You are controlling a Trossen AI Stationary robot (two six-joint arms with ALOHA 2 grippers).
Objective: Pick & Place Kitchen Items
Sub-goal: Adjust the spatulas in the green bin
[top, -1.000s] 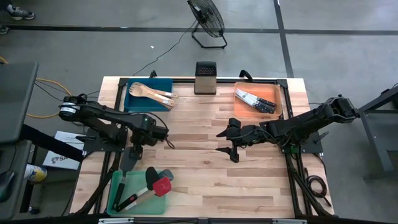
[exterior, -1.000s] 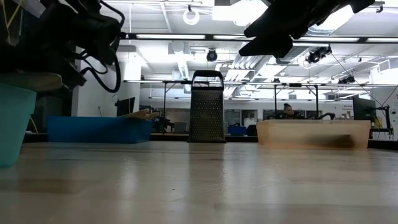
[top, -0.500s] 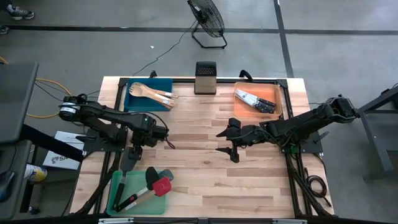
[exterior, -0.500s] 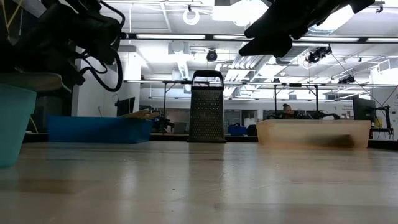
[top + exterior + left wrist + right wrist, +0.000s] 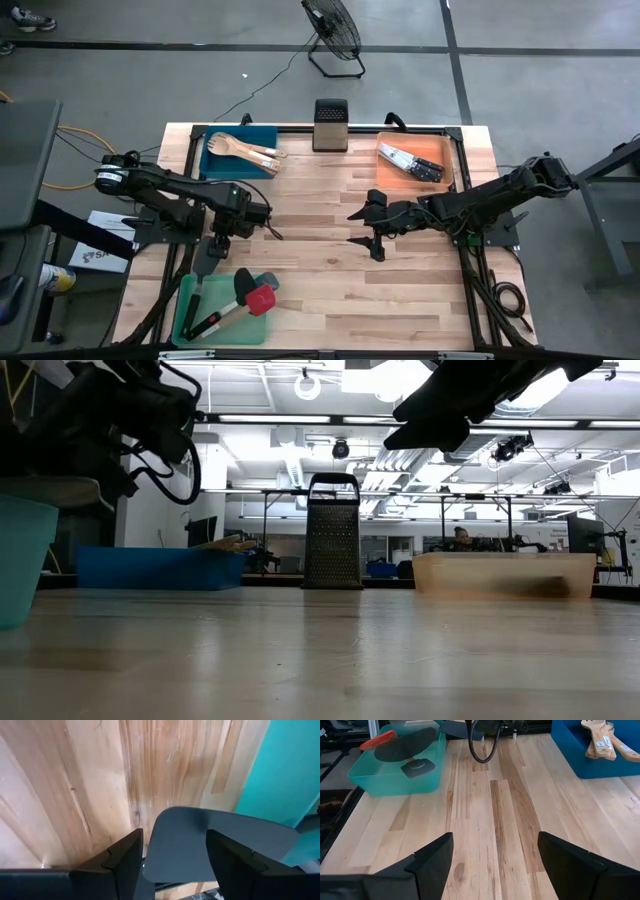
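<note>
My left gripper [image 5: 213,245] hangs at the table's left, over the far edge of the green tray [image 5: 225,312], and is open around a grey spatula [image 5: 205,262]. The spatula rests on the tray's rim [image 5: 20,510]. A red spatula [image 5: 262,298] and a black one [image 5: 243,285] lie in that tray. My right gripper [image 5: 366,229] hovers open over the middle of the table with nothing between its fingers. Wooden spoons [image 5: 248,149] lie in the blue tray [image 5: 262,135], and knives [image 5: 410,162] in the orange tray [image 5: 440,150]. My left gripper has the grey spatula's flat blade [image 5: 190,845] between its two fingers, which come from above and slant steeply down. One finger [image 5: 125,860] stands at the blade's edge, and the other [image 5: 235,860] covers part of it. The blade sticks out over the table, roughly level.
An upright metal grater [image 5: 330,124] stands at the far edge between the blue and orange trays. A black frame rail runs along the table's far edge. Bare wooden tabletop [image 5: 320,280] lies between the two arms and toward the near edge.
My left gripper has turned slightly at the wrist while keeping its place with the grey spatula. My right gripper has kept still.
</note>
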